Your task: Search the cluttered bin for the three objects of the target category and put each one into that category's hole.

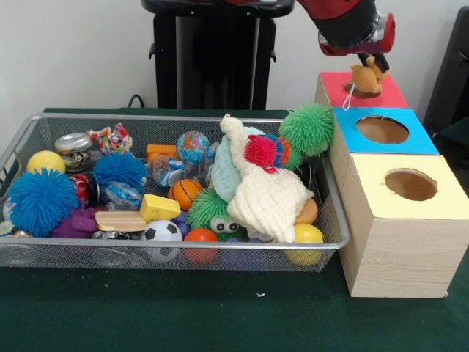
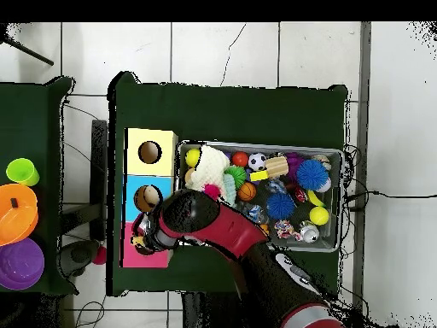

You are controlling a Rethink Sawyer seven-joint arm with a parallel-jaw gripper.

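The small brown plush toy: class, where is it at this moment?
In the front view the small brown plush toy hangs at upper right, under the gripper, directly over the hole in the red box top.

Readable text: none in either view.
Can (image 1: 74, 144): has a printed surface, but the letters are too small to read.

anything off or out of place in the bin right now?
One thing: a green spiky ball perches on the wire bin's rim beside the blue box, and might roll out. The rest is ordinary clutter inside.
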